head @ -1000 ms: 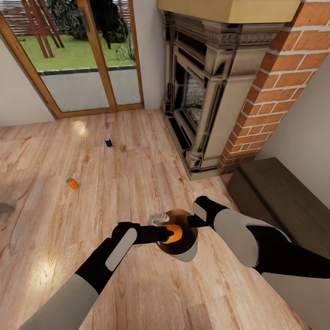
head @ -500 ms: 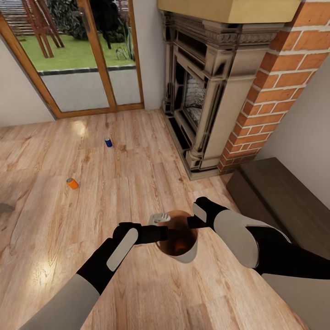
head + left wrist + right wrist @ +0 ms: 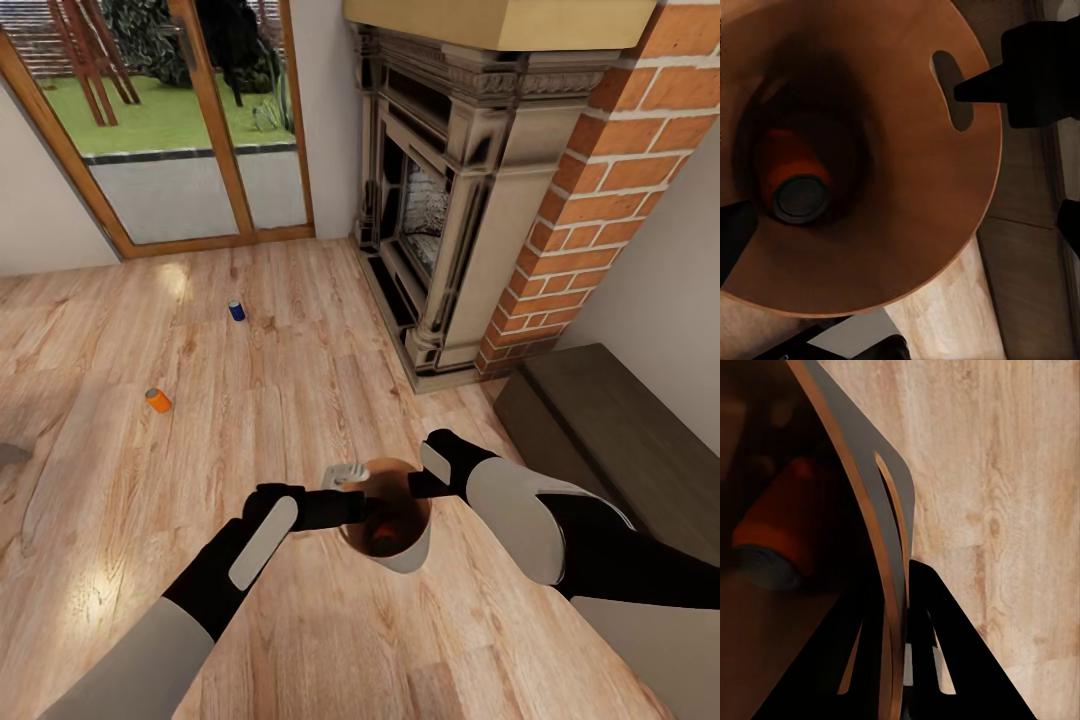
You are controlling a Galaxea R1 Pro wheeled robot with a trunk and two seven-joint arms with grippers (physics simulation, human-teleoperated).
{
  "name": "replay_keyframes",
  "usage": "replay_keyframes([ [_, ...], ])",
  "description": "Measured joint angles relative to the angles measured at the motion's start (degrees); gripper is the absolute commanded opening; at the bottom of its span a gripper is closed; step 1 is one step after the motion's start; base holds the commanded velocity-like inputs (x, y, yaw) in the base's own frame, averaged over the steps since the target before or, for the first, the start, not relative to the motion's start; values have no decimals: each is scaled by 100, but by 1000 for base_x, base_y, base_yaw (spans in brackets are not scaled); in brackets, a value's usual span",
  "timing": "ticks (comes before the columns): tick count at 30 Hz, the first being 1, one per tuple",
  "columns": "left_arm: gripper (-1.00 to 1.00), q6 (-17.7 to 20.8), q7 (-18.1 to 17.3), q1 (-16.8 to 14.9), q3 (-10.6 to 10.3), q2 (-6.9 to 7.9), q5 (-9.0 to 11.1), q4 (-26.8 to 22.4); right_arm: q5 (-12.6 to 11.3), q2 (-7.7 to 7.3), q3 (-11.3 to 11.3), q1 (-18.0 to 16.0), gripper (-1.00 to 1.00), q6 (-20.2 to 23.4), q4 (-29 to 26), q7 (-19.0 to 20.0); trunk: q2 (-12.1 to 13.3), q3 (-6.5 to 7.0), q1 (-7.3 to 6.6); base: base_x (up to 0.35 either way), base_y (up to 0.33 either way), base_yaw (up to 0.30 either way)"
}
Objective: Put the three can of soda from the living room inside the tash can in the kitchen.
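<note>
- Already one orange can [image 3: 795,184] lies at the bottom of the trash can [image 3: 410,552], directly beneath the left gripper [image 3: 362,507], which hovers over the bin's mouth; I cannot tell from these views how far apart its fingers stand, though nothing is between them.
- Opposite it, the right gripper [image 3: 904,649] is clamped on the bin's rim just beside the oval handle slot [image 3: 952,90], one finger inside the wall and one outside, holding the bin off the wood floor [image 3: 300,640].
- By my reading, the first drop is done; two cans are left, so the next move calls for lifting the left arm free of the rim and rolling toward them.
- Well ahead and to the left of the left gripper lie the second orange can [image 3: 158,400] and, farther still, the blue can [image 3: 237,311], with open floor between.
- Off beyond the right gripper, the fireplace [image 3: 440,200] plinth and a dark bench [image 3: 610,420] crowd that side.
</note>
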Motion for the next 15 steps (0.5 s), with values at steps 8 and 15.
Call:
replay_keyframes([
  [8,100,403,6,-1,42,177,36,-242,11,0,-4,0,-100,-11,-23,-4,0,0,0,0,0,0],
  [15,100,1052,10,2,487,598,48,-1127,11,0,-4,25,-100,-21,-30,-17,0,0,0,0,0,0],
])
